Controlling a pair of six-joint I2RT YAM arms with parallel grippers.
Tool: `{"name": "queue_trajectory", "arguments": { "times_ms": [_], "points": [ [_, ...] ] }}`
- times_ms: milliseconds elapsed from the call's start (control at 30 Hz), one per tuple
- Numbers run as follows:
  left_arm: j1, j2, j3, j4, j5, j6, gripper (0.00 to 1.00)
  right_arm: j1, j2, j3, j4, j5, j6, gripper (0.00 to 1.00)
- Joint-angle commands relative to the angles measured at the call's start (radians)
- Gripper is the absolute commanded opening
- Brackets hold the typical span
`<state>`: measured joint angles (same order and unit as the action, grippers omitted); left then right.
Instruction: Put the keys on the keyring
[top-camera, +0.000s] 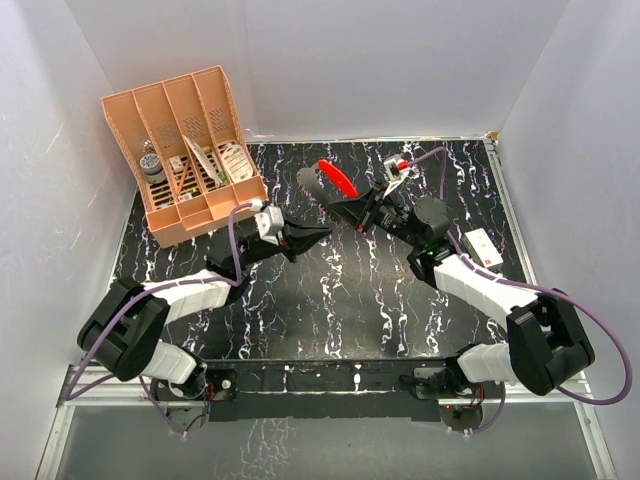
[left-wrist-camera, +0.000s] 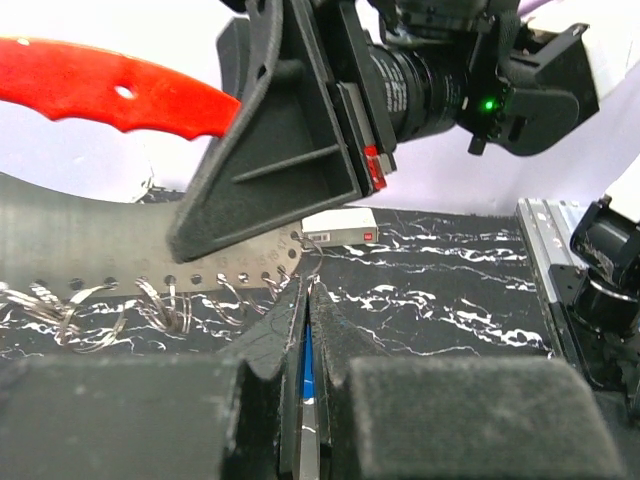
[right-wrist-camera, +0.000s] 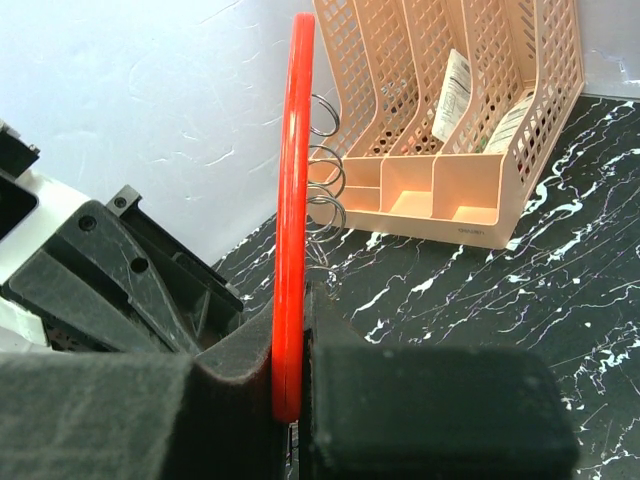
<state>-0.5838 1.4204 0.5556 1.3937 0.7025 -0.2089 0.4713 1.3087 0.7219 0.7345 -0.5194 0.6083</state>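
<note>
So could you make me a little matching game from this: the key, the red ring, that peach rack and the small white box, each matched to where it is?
Things:
1. keyring
2. key
3. peach rack
4. white box

Places:
A. lying on the right side of the table
B. pinched in the left gripper
C. standing at the table's far left corner
D. clamped in the right gripper

Pairs: 1-D, 2-B, 3-C, 4-A.
</note>
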Motion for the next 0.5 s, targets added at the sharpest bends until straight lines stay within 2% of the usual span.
{"name": "queue_trajectory", "arguments": {
  "times_ms": [0, 133, 467],
  "points": [
    [-0.023, -0.047, 0.008, -0.072, -0.004, 0.141, 0.00, 0.007, -0.045, 0.048, 0.040, 0.002, -0.004, 0.00],
    [-0.033, -0.081, 0.006, -0.141, -0.039, 0.209, 0.00, 0.009, -0.054, 0.060, 0.019, 0.001, -0.010, 0.00],
    [-0.037, -0.122, -0.022, -0.170, -0.148, 0.312, 0.00, 0.010, -0.063, 0.066, -0.009, -0.008, -0.016, 0.00]
  ]
}}
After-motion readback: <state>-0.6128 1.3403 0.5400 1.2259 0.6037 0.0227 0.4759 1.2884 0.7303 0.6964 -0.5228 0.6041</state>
